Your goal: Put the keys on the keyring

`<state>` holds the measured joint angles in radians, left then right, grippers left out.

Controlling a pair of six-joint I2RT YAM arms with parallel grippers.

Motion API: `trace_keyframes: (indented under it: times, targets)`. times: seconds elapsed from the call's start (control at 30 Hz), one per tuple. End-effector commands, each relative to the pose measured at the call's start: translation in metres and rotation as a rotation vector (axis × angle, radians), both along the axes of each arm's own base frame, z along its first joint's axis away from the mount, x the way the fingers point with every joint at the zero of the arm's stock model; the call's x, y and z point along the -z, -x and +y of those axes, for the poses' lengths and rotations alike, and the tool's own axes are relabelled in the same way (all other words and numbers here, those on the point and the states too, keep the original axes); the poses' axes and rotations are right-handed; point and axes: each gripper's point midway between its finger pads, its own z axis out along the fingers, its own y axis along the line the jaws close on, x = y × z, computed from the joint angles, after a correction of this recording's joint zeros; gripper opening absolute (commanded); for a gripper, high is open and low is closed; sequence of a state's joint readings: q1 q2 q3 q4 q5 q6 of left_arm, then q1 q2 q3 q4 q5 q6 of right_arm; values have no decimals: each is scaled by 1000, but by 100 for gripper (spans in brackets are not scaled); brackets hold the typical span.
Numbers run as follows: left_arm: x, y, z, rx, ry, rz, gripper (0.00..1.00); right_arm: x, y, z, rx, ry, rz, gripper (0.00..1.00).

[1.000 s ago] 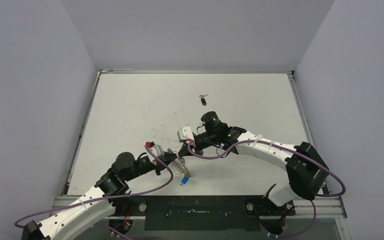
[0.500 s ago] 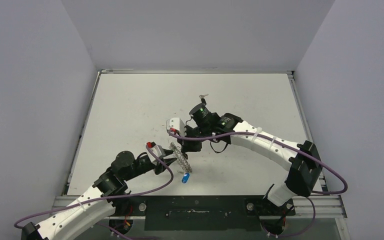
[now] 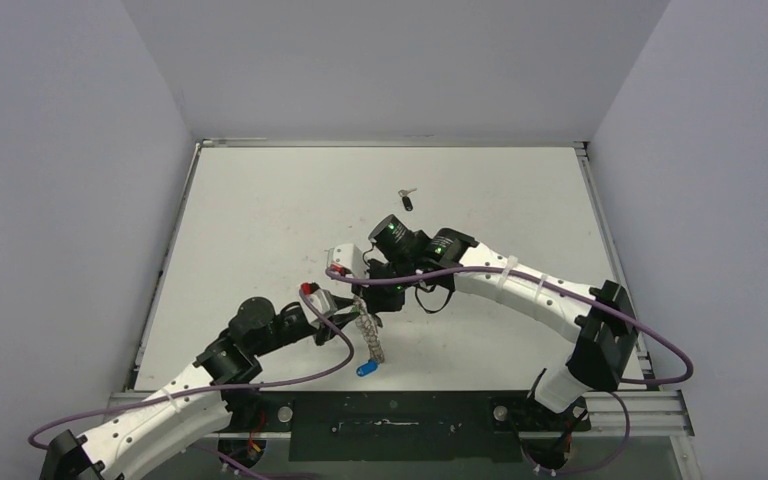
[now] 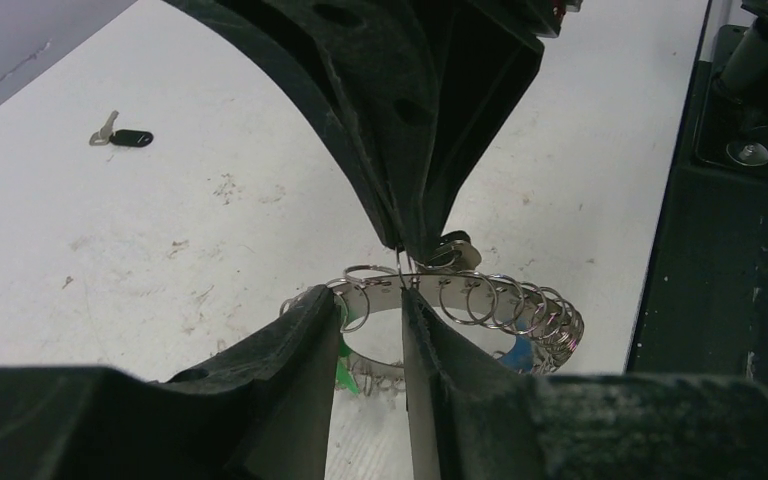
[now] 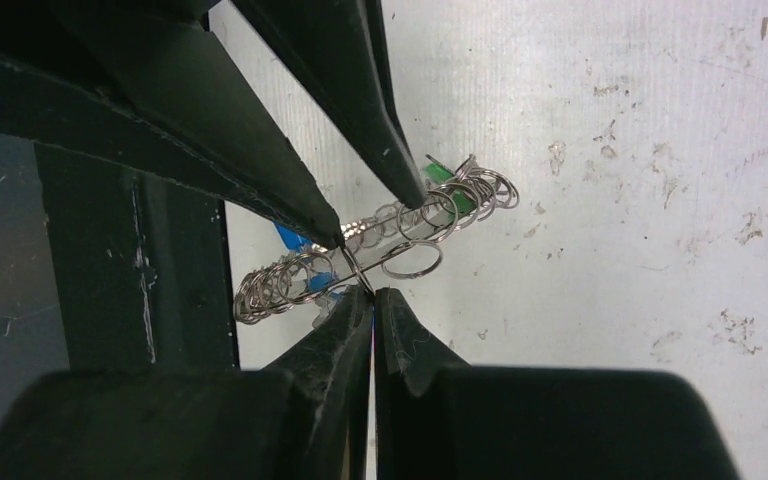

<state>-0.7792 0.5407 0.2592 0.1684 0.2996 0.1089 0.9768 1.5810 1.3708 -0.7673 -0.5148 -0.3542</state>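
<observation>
Keyring (image 3: 368, 330) sits at the bench's (image 3: 260, 220) near middle, one loop pinched in my right pincer (image 5: 372, 297) (tips tight together). My left pincer (image 4: 370, 300) stands narrowly parted astride its rim. I see keys (image 3: 407, 198) well beyond.

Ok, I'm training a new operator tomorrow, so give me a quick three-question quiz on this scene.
1. True or false: a black-headed key lies loose, far from the keyring.
2. Multiple choice: the right pincer is A open, B shut on the keyring, C shut on nothing.
3. Fill in: the near-end key on the keyring has a ___ head.
Key: 1 true; 2 B; 3 blue.
</observation>
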Motion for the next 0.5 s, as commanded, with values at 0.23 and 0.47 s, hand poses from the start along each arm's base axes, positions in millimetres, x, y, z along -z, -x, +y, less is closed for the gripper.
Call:
trace_keyframes:
  times: [0.23, 0.47]
  targets:
    - [-33, 1, -24, 97, 104, -39, 28, -24, -13, 19, 29, -68, -51, 0]
    - [-28, -2, -21, 70, 94, -29, 6, -23, -11, 18, 21, -65, -47, 0]
